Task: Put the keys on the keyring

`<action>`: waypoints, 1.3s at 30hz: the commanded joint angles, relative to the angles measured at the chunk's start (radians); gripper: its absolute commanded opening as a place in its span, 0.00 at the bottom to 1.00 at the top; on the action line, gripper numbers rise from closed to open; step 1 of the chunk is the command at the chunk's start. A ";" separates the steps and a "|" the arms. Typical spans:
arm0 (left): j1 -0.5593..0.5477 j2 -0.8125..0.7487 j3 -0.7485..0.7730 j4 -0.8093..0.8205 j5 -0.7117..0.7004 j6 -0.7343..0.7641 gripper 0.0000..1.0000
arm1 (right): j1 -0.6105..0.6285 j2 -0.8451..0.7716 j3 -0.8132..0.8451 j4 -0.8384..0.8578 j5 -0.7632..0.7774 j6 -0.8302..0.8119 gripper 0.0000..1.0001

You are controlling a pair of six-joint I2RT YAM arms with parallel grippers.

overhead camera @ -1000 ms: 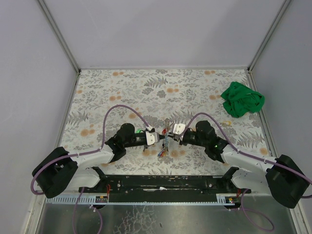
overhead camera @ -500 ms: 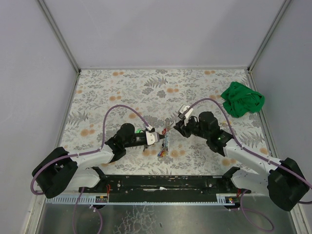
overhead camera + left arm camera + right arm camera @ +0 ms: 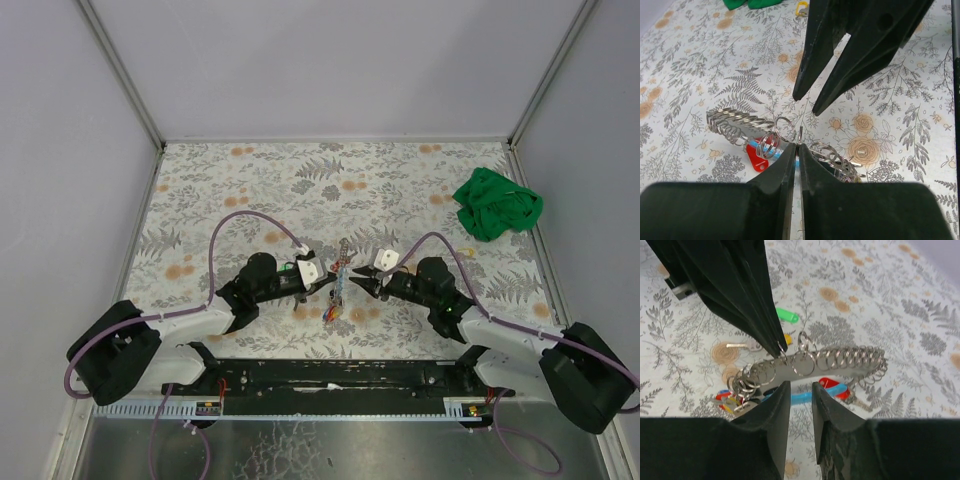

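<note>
A flat metal strip (image 3: 785, 371) strung with several keyrings (image 3: 855, 359) is in both wrist views and at the centre of the top view (image 3: 340, 280). My left gripper (image 3: 799, 146) is shut on its thin edge, beside one loose ring (image 3: 785, 128). My right gripper (image 3: 797, 386) faces it from the right, slightly open, with nothing between its fingers. It stops just short of the strip. Behind the strip on the table lie a green-capped key (image 3: 787, 315) and a yellow cap (image 3: 787, 339) with a bare blade (image 3: 737, 345) beside it, partly hidden by the left fingers (image 3: 740, 290).
Red (image 3: 832, 385) and blue (image 3: 805, 398) tags hang under the strip. A crumpled green cloth (image 3: 497, 203) lies at the back right with a small yellow item (image 3: 466, 251) near it. Grey walls enclose the flowered table (image 3: 250, 180).
The right gripper lifted up and back to the right, then came down again close to the strip's right side, its jaws a little wider. The left gripper shifted slightly, still gripping.
</note>
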 commanded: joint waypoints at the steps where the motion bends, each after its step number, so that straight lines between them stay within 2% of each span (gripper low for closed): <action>1: -0.008 0.008 0.027 0.088 -0.071 -0.077 0.04 | 0.039 0.051 -0.026 0.338 0.051 0.000 0.30; 5: -0.008 0.006 0.022 0.112 -0.112 -0.112 0.04 | 0.062 0.104 -0.035 0.445 0.066 0.023 0.28; 11: -0.010 0.011 0.018 0.134 -0.133 -0.146 0.04 | 0.096 0.162 -0.039 0.516 0.123 0.024 0.27; 27: -0.021 0.018 0.017 0.157 -0.145 -0.170 0.04 | 0.125 0.259 -0.045 0.585 0.218 0.014 0.23; 39: -0.030 0.030 0.016 0.172 -0.141 -0.170 0.02 | 0.128 0.329 -0.030 0.667 0.196 0.074 0.22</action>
